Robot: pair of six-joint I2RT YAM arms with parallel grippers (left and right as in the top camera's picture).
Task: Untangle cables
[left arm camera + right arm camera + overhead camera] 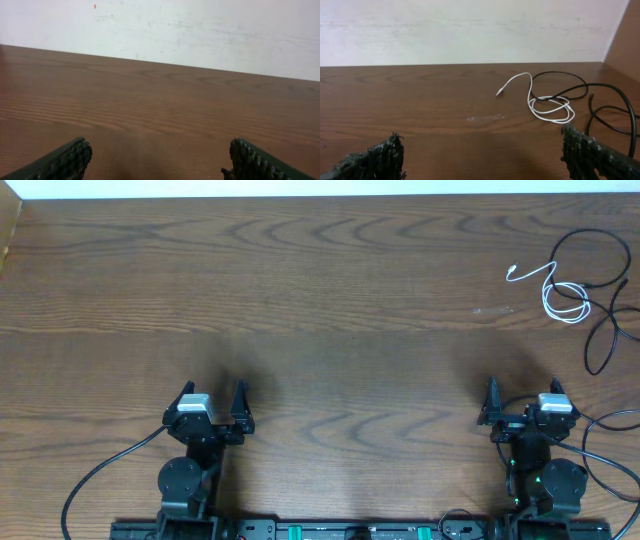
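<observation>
Two tools, both spread apart and empty: left tool point(213, 388) and right tool point(523, 386) sit at the near edge of the surface point(330, 300). White cable point(548, 298) lies in the far right corner, well apart from both tools, coiled in small loops with one plug end free to the left. Black cables point(559, 72) loop over and beside it. They run off the right frame edge, so we cannot count them. Wrist views crop the fingers point(582, 150) at the bottom.
</observation>
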